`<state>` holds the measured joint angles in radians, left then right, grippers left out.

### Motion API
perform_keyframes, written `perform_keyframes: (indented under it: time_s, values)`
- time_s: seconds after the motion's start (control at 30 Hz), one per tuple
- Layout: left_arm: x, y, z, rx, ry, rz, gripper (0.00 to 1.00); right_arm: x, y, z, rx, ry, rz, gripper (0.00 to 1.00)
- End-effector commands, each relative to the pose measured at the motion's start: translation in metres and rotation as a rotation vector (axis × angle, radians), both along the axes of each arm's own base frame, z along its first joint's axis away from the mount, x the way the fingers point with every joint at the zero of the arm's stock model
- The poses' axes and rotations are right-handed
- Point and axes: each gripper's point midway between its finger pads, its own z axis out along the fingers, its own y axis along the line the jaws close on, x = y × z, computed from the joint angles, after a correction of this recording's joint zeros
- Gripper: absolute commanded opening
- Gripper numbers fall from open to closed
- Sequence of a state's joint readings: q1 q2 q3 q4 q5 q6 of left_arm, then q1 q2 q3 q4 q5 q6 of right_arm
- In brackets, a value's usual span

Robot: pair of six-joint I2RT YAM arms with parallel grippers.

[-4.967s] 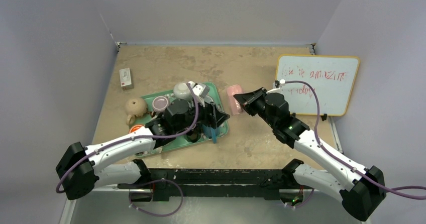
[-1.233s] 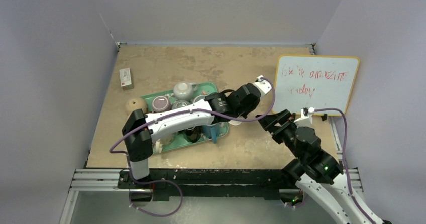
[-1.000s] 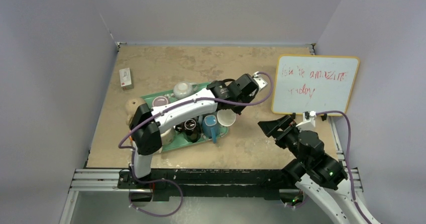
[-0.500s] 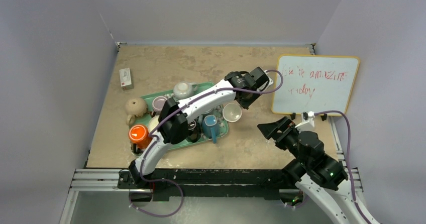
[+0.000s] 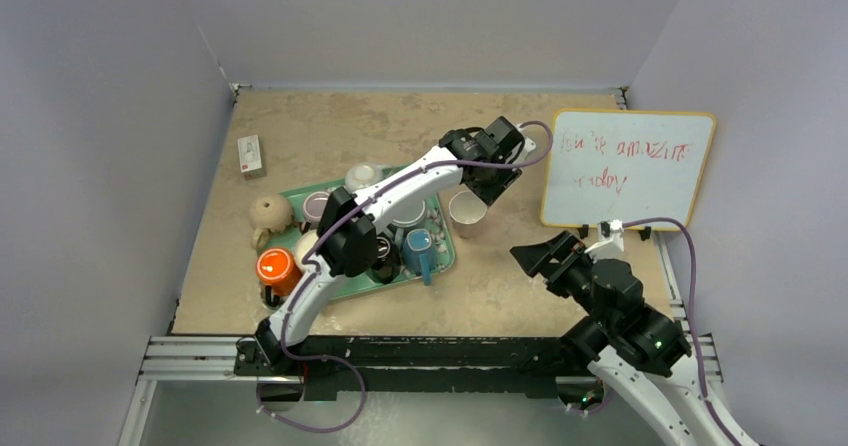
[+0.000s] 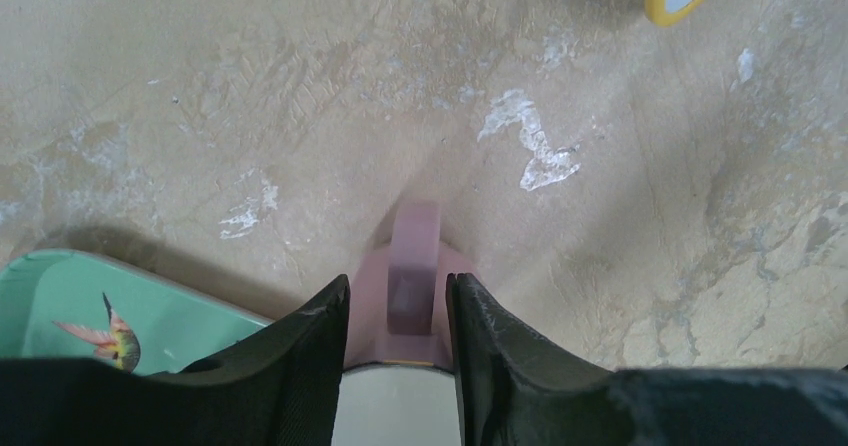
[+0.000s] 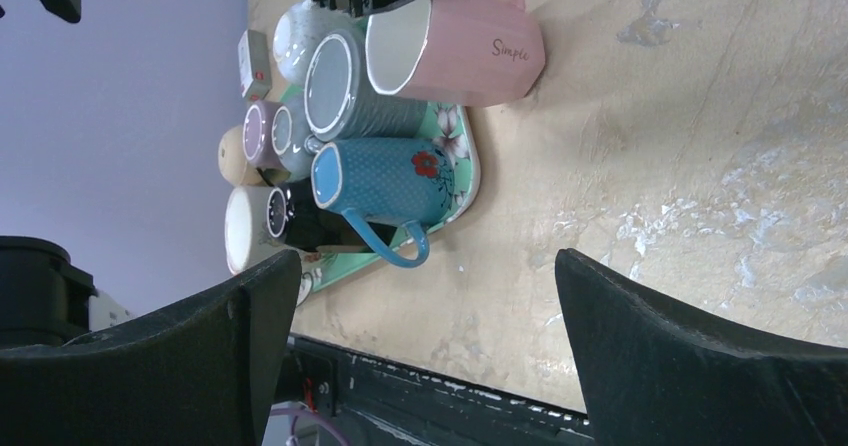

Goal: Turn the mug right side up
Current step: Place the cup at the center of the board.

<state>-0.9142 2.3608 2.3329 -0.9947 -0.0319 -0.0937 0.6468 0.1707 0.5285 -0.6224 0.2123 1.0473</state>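
The desk [image 5: 350, 126] carries a whiteboard [image 5: 630, 171] propped along its right edge. A green tray [image 6: 60, 296] crowded with mugs lies toward the left, nearer the near edge.

The left arm stretches from the near edge over the tray to the middle of the desk. The right arm is folded back by the near right corner.

The pink mug [image 5: 467, 211] stands upright on the bare desk, mouth up, just beside the tray's right end and between the tray and the whiteboard. Its handle points toward the far edge.

The left tool [image 6: 397, 296] hangs over the mug's far side. Its fingers [image 6: 310, 356] stand a little apart on either side of the handle. Pink shows between one finger and the handle, so it is not clamped.

The right tool [image 7: 428, 261] is spread wide with nothing in it, well apart from the mug.

A blue mug [image 5: 418, 251] sits at the tray's near right corner, and a small box [image 5: 250, 153] lies by the left edge.
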Motion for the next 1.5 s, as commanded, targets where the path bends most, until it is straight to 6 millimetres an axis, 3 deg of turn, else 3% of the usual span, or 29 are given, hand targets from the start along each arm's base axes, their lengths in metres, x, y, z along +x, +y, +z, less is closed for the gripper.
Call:
perform_keyframes:
  time_s: [0.0, 0.2, 0.37, 0.47, 0.63, 0.77, 0.87, 0.9, 0.93, 1.07, 1.23, 1.47]
  values:
    - [0.009, -0.014, 0.037, -0.144, -0.034, 0.001, 0.41, 0.002, 0.007, 0.013, 0.006, -0.04, 0.039, 0.99]
    - [0.016, -0.015, 0.089, -0.299, -0.105, 0.023, 0.5, 0.004, 0.011, 0.007, -0.024, -0.028, 0.062, 0.98]
    - [0.017, 0.005, 0.133, -0.404, -0.158, 0.082, 0.68, 0.009, 0.016, 0.001, -0.058, -0.026, 0.082, 0.96]
    - [0.01, 0.03, 0.155, -0.422, -0.205, 0.126, 0.7, 0.014, 0.025, -0.008, -0.088, -0.007, 0.116, 0.91]
    - [-0.006, 0.098, 0.191, -0.407, -0.326, 0.244, 0.73, 0.027, 0.042, -0.021, -0.125, 0.022, 0.165, 0.78]
    - [-0.035, 0.156, 0.215, -0.446, -0.39, 0.349, 0.77, 0.042, 0.059, -0.028, -0.131, 0.031, 0.193, 0.59]
    - [-0.072, 0.192, 0.218, -0.486, -0.393, 0.361, 0.81, 0.054, 0.07, -0.034, -0.135, 0.033, 0.203, 0.51]
    - [-0.083, 0.203, 0.205, -0.475, -0.376, 0.366, 0.82, 0.058, 0.074, -0.038, -0.138, 0.038, 0.21, 0.49]
    - [-0.092, 0.213, 0.208, -0.498, -0.384, 0.376, 0.83, 0.063, 0.078, -0.038, -0.136, 0.024, 0.216, 0.48]
    - [-0.12, 0.249, 0.178, -0.477, -0.37, 0.426, 0.83, 0.08, 0.09, -0.049, -0.144, 0.014, 0.213, 0.47]
    - [-0.137, 0.278, 0.165, -0.459, -0.401, 0.445, 0.83, 0.102, 0.102, -0.066, -0.17, 0.031, 0.197, 0.51]
    - [-0.144, 0.304, 0.147, -0.421, -0.45, 0.487, 0.82, 0.122, 0.103, -0.084, -0.219, 0.04, 0.15, 0.51]
